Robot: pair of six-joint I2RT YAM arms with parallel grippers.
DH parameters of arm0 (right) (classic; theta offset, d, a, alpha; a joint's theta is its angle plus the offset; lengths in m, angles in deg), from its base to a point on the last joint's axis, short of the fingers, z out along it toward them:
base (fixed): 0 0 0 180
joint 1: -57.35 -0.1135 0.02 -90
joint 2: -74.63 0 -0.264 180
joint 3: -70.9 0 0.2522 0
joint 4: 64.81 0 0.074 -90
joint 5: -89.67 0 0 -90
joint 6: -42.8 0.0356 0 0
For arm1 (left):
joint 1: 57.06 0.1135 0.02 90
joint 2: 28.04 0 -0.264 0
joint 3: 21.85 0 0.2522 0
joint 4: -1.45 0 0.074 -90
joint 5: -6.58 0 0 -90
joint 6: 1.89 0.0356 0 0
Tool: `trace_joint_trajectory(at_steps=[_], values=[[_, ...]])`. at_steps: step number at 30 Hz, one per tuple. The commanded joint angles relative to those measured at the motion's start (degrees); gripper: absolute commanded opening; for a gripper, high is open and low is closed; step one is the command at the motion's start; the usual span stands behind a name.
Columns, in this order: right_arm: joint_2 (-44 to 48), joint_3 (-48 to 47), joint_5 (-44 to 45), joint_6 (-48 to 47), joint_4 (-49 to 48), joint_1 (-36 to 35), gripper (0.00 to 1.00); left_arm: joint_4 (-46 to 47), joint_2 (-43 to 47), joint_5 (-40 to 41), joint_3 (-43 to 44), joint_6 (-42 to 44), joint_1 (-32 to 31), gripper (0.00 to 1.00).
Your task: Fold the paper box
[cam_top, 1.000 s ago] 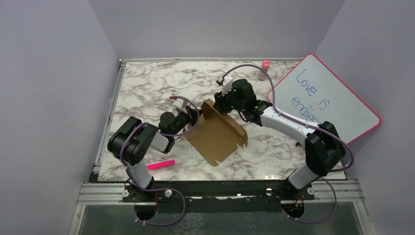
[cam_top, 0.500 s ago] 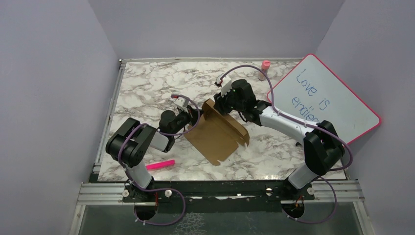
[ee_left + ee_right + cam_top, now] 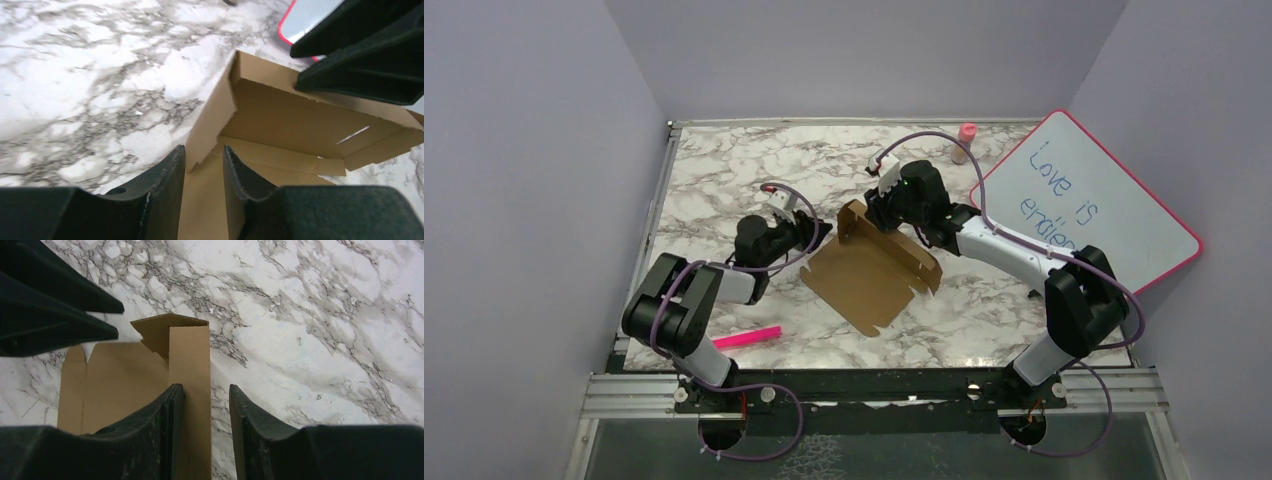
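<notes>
**Half-raised box between two claws**

From above, the paper box (image 3: 874, 280) lies mid-table on the marble top (image 3: 724, 180), set cornerwise between the two arms. The left gripper (image 3: 821, 230) hangs just off its far-left corner, and the right gripper (image 3: 877, 212) is right over the far wall. Only this view takes in the surroundings: a pink-framed whiteboard (image 3: 1089, 210) with handwriting propped at the right, a pink marker (image 3: 752, 337) near the left arm's base, and a small pink-capped bottle (image 3: 966, 140) at the back.

The left wrist camera gets close to what the overhead misses. The left gripper (image 3: 203, 149) has its fingers a narrow gap apart with nothing pinched; the box's upright corner flap (image 3: 212, 115) stands just beyond the tips. A thin slit (image 3: 352, 134) shows in the panel behind, and the right gripper (image 3: 295, 69) hovers at the top of that wall.

The right wrist camera looks down at the right gripper (image 3: 206, 387). Its fingers are partway apart, either side of a narrow cardboard strip (image 3: 190, 360). Marble shows between the strip and one finger, so nothing looks clamped. A folded corner tab (image 3: 155, 332) sits at the strip's end, and the left gripper (image 3: 120, 320) is close by.

The box (image 3: 120, 385) is plain brown and unprinted. Its base lies flat, with a wall up along one side.
</notes>
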State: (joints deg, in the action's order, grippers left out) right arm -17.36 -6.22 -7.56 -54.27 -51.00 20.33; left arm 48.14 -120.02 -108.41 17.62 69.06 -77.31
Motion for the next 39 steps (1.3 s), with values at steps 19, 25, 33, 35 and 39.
trace_joint_trajectory(at_steps=[19,25,33,35,39], values=[[-1.37,0.88,-4.68,-1.98,1.16,0.32,0.42,-3.65,-8.7,-8.69,11.85,5.12,5.84,0.45],[-1.6,0.72,-5.16,-2.07,1.43,0.34,0.42,-3.67,-12.54,-8.59,13.2,7.24,2.79,0.45],[-2.36,0.41,-5.78,-1.95,2.11,0.36,0.42,-3.04,-12.66,-10.2,12.79,9.91,0.63,0.47],[-2.39,0.42,-5.78,-1.89,2.3,0.36,0.42,-2.75,-12.19,-10.41,12.3,10.35,0.48,0.48],[-2.46,0.42,-5.52,-1.89,2.48,0.35,0.42,-2.62,-11.4,-10.51,11.35,10.79,0.48,0.49]])
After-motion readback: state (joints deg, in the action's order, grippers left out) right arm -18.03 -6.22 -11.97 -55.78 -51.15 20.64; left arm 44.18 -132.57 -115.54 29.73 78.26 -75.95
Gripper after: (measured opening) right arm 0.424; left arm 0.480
